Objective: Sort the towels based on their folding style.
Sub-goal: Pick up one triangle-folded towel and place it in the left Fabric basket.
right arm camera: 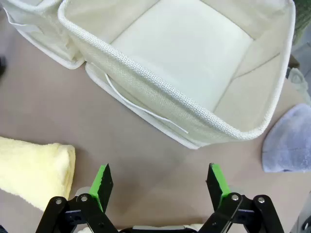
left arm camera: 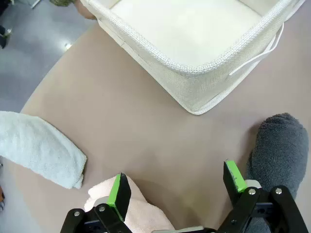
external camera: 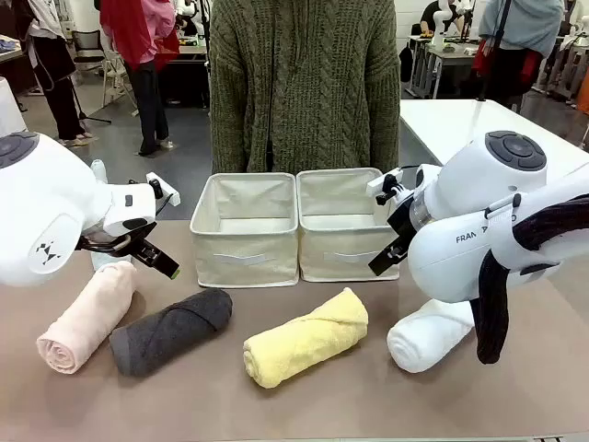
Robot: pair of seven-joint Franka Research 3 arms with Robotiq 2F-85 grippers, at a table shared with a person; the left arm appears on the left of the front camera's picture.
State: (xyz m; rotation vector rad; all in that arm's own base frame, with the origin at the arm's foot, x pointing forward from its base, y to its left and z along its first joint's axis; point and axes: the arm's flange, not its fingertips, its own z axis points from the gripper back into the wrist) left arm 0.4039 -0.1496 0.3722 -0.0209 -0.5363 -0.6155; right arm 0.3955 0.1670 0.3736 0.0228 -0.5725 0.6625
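Four rolled towels lie in a row on the brown table: pink point(external camera: 87, 318), dark grey point(external camera: 170, 331), yellow point(external camera: 306, 336) and white point(external camera: 428, 333). My left gripper point(external camera: 147, 253) hangs open above the pink roll's far end. Its wrist view shows the open gripper point(left arm camera: 175, 187) over the pink roll point(left arm camera: 141, 213), with the dark grey roll point(left arm camera: 282, 145) to one side and a pale mint folded towel point(left arm camera: 39, 148) to the other. My right gripper point(external camera: 391, 244) is open beside the right bin. In the right wrist view the gripper point(right arm camera: 158, 182) has the yellow roll point(right arm camera: 31, 167) at its left and a light blue folded towel point(right arm camera: 291, 141) at its right.
Two cream fabric bins point(external camera: 244, 230) point(external camera: 345, 226) stand side by side at the table's middle, with nothing inside. A person in a green knitted sweater point(external camera: 304, 83) stands right behind them. The right arm's body hangs over the white roll's far end.
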